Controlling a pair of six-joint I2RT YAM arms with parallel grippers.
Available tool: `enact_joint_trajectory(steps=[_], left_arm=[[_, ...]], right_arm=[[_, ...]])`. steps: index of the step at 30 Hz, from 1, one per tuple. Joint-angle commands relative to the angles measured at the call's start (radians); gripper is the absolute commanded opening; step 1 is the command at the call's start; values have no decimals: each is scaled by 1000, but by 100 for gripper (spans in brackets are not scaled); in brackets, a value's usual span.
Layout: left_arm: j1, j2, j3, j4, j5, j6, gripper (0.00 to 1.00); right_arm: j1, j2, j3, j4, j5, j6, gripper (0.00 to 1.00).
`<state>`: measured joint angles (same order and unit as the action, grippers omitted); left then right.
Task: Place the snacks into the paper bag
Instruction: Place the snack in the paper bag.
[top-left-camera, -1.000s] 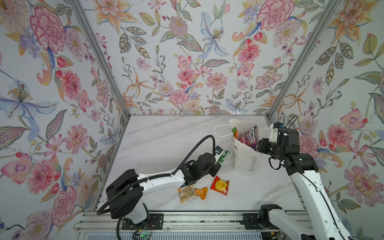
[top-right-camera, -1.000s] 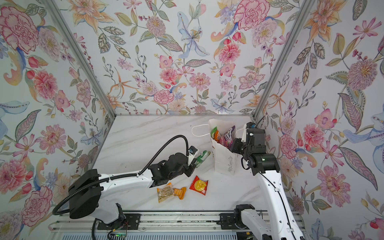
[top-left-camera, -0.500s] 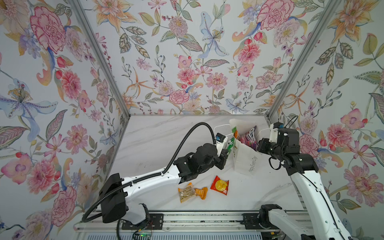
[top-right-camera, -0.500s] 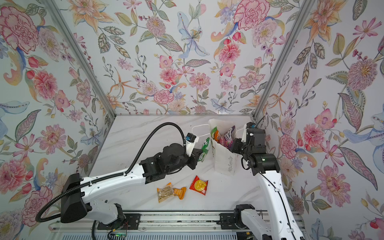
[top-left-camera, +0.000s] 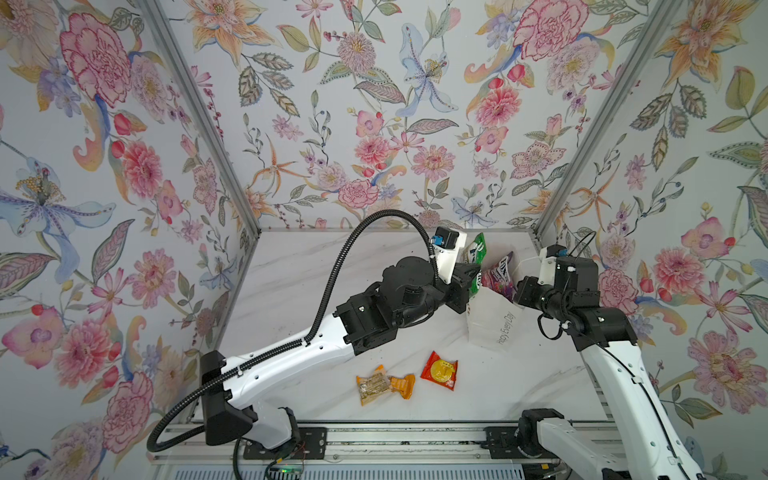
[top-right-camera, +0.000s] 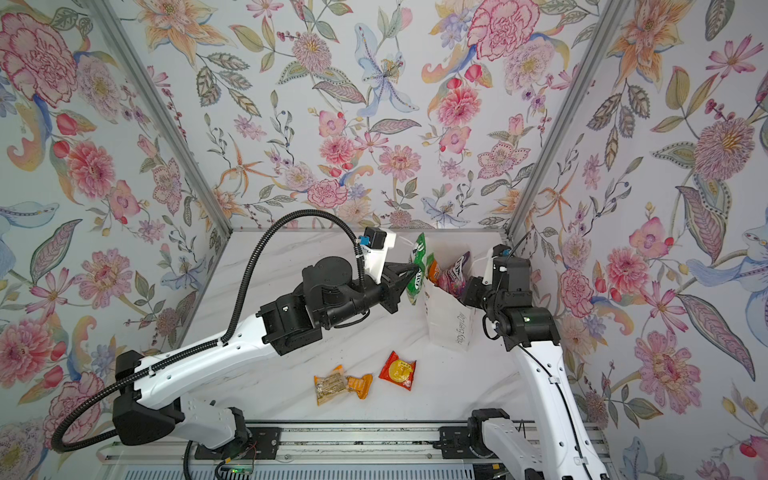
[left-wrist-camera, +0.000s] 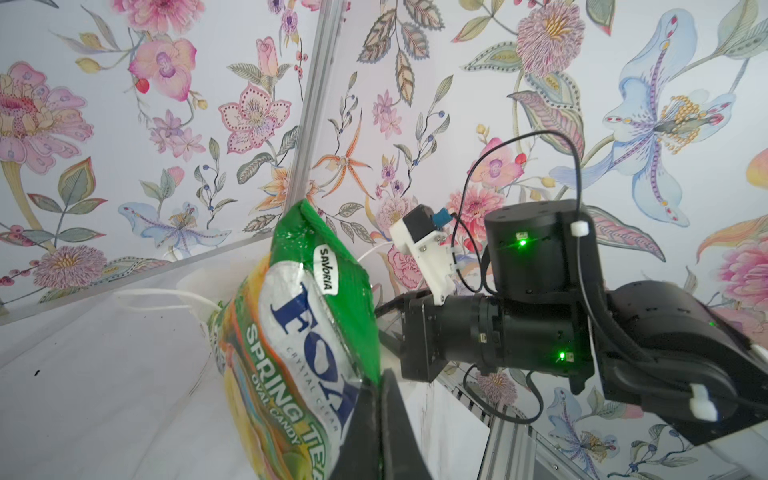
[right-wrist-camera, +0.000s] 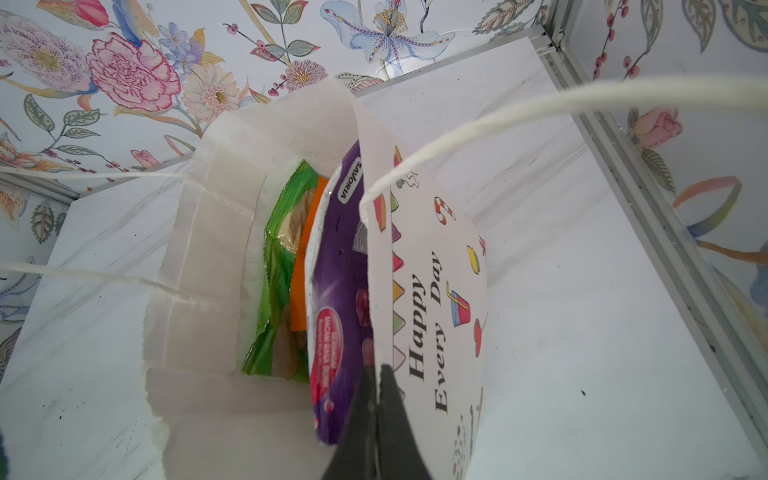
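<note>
**Ana:** Jaws on the left arm: clamped on anything?

**Ben:** Yes. In both top views the left jaws are closed on the green FOX'S bag (top-left-camera: 477, 266). It's centre-right in the frame, up off the desk (top-left-camera: 291, 282) and just left of the paper bag (top-left-camera: 494, 320) mouth. I'd say it isn't inside yet.

**Ana:** What's done so far?

**Ben:** A purple pack (top-left-camera: 500, 274) and an orange packet (top-right-camera: 434, 272) stick out of the mouth. Lower centre, well apart from the paper bag, lie the red-orange sachet (top-left-camera: 440, 370) and the orange-wrapped bars (top-left-camera: 384, 384). My guess is past halfway, with one in hand and two to fetch.

**Ana:** How does the green one point?

**Ben:** Its long axis runs nearly straight up and down the frame, with the top end leaning slightly right.

**Ana:** And the left wrist view?

**Ben:** Same packet (left-wrist-camera: 307, 353), rising from bottom centre to mid-frame with the "SAVORIA" end uppermost. The jaws pinch its lower right edge.

**Ana:** Right wrist view?

**Ben:** The right jaws, at bottom centre, are shut on the rim of the paper bag's printed wall (right-wrist-camera: 436, 291). The purple pack (right-wrist-camera: 336, 311) presses against them, but I can't tell whether it's pinched too. The bag stands with its mouth open, and its lettering runs up the frame. A green chips bag (right-wrist-camera: 278, 291) sits deeper in, between the white inner wall and the orange packet.
</note>
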<state>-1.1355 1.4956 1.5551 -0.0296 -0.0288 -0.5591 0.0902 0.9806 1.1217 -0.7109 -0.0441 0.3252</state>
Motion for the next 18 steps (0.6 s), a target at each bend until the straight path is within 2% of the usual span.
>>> enact_joint_trajectory(steps=[1, 18], left_arm=[[-5, 43, 75, 59, 36, -17, 0], [7, 319, 393, 90, 159, -86, 0]], right_arm=[[3, -19, 25, -11, -15, -5, 0], [8, -39, 8, -12, -28, 2, 0]])
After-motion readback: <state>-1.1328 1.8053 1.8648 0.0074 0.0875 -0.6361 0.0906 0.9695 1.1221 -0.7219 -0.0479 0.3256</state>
